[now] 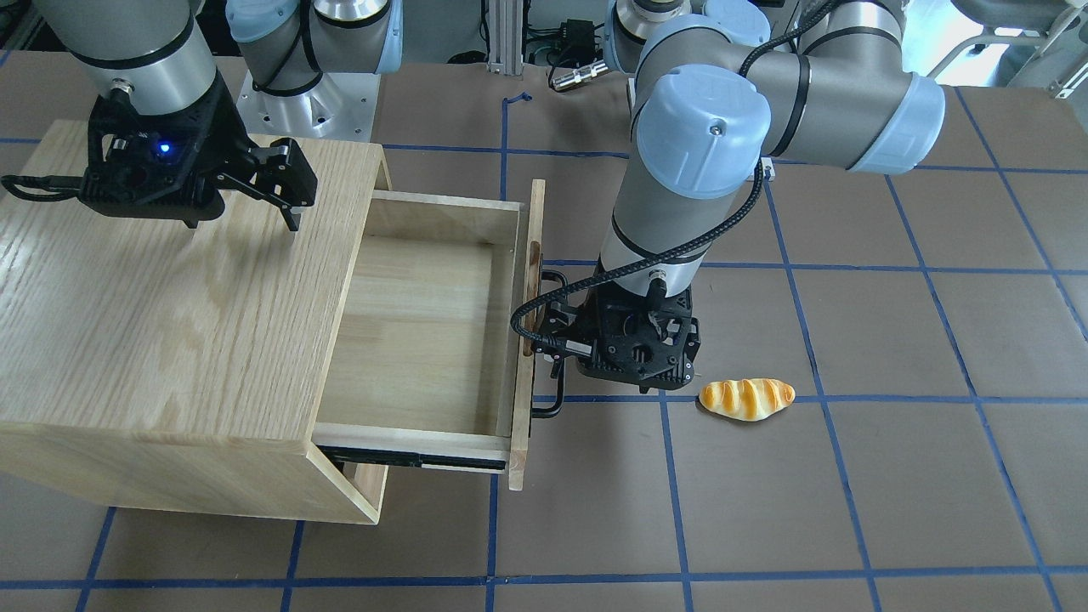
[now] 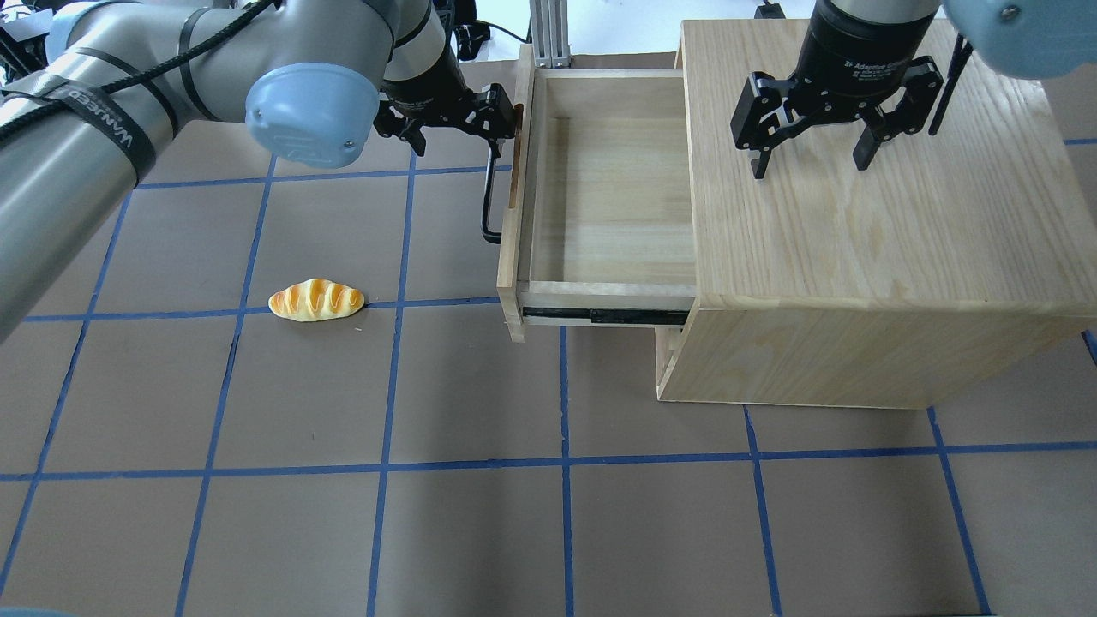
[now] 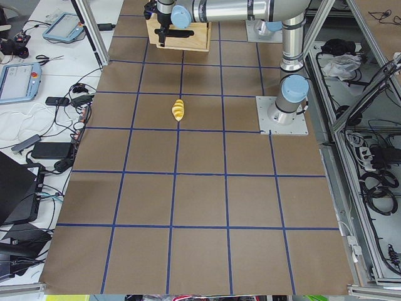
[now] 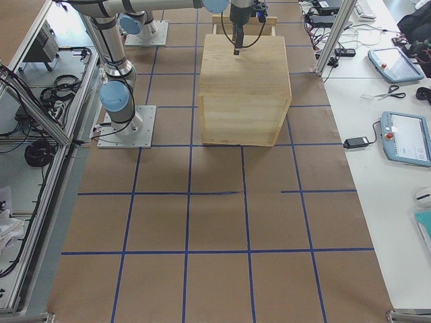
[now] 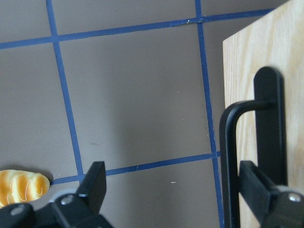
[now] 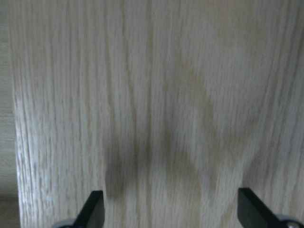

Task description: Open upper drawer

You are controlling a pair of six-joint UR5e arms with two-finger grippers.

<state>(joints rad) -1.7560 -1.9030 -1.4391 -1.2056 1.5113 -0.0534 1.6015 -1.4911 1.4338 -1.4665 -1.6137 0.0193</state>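
The brown table [image 2: 257, 531], marked into squares with blue tape, carries a light-oak cabinet [image 2: 900, 223] that sits well in from both ends and clear of the long edges. The left arm [image 2: 128, 77] reaches to the drawer front, and the right arm [image 1: 127, 42] hangs over the cabinet top. The upper drawer [image 2: 613, 197] stands far out of the cabinet toward the table's left end, with its pale wooden floor in view and a black slide rail along its side. The right gripper [image 2: 810, 167] hovers over the cabinet top, fingers spread wide with nothing between them; whether the tips touch the wood cannot be told. The left gripper [image 5: 171, 166] is at the drawer front, fingers wide apart and clamped on nothing. The black bar handle [image 5: 229, 156] stands between them, just beside the finger that lies over the slot cut-out [image 5: 268, 109]. A bread roll [image 2: 316, 301] lies on the table beyond the drawer front, toward the left end, apart from drawer and gripper
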